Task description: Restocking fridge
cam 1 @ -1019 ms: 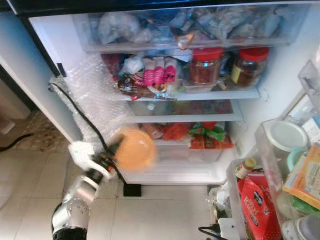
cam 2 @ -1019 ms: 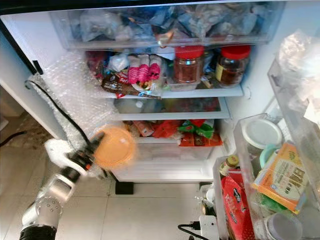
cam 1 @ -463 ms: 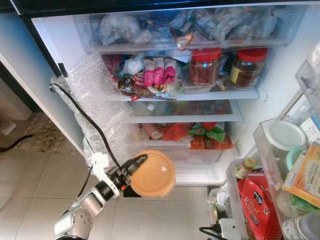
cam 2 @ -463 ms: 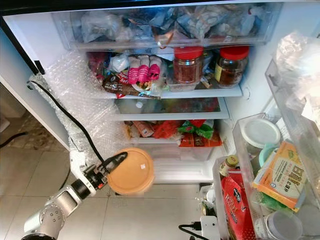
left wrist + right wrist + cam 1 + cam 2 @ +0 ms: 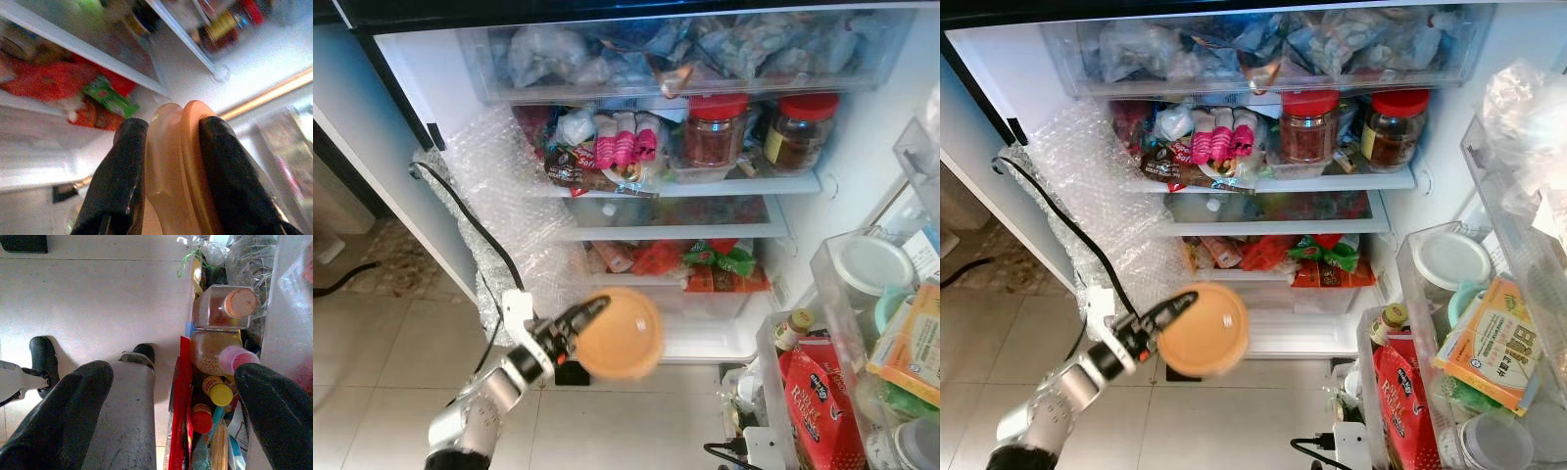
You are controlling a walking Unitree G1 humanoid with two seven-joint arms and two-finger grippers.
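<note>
Round flat container w/ orange lid [image 5: 618, 334], translucent body, held on edge w/ lid face toward camera, slightly blurred, in front of the open fridge [image 5: 862, 147], level w/ its lowest drawer, above tiled floor.

Silver, rounded left arm [image 5: 480, 416], a white block behind its black-fingered left gripper [image 5: 590, 315]; black, blunt right fingers [image 5: 73, 406].

An orange-lidded container [image 5: 182, 166] is clamped edge-on between the two black fingers [image 5: 122, 181] of the left gripper [image 5: 168, 142]. Behind it, red and green packets [image 5: 73, 88] are seen on blurred white fridge shelves [image 5: 98, 54].
</note>
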